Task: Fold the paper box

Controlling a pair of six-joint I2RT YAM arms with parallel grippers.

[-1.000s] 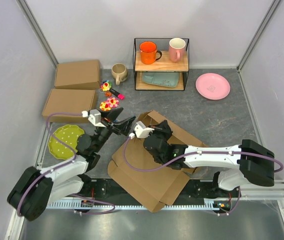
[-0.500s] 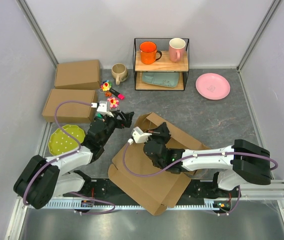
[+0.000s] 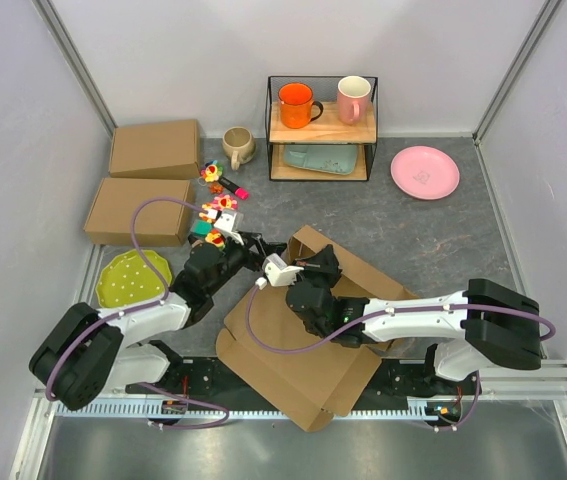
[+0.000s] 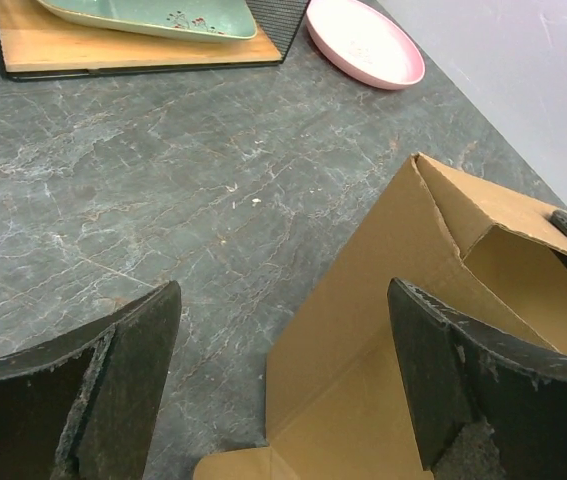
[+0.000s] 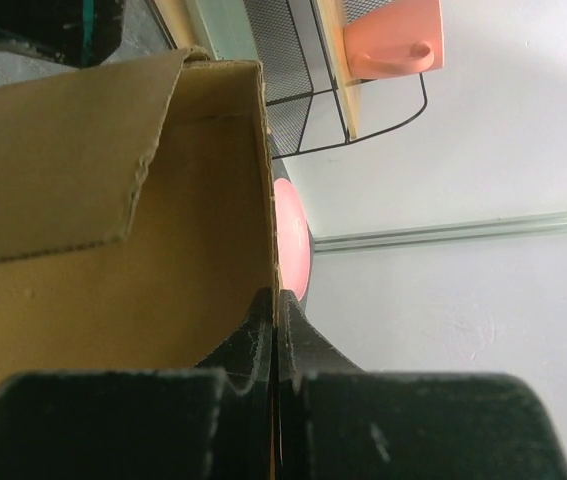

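The paper box [image 3: 293, 345] lies half folded in the middle of the table, its far wall and a side flap standing up. My right gripper [image 3: 320, 262] is shut on the upright wall's edge; in the right wrist view the fingers [image 5: 263, 330] pinch the thin cardboard of the paper box [image 5: 113, 250]. My left gripper [image 3: 255, 245] hangs open just left of the box's far left corner. Seen from the left wrist, the left gripper [image 4: 283, 385] straddles the raised flap's edge of the paper box [image 4: 383, 330], with both fingers [image 4: 133, 370] apart from it.
Two closed brown cardboard boxes [image 3: 153, 148] [image 3: 138, 210] lie at the back left, a green dotted plate [image 3: 133, 280] in front of them. Small colourful toys [image 3: 218, 200] and a beige mug [image 3: 238, 146] sit nearby. A wire shelf [image 3: 321, 130] with mugs and a pink plate [image 3: 424, 172] stand behind.
My left arm has moved mainly down, keeping its open gripper near the box's left corner. The right gripper keeps its grip; the box shifted slightly.
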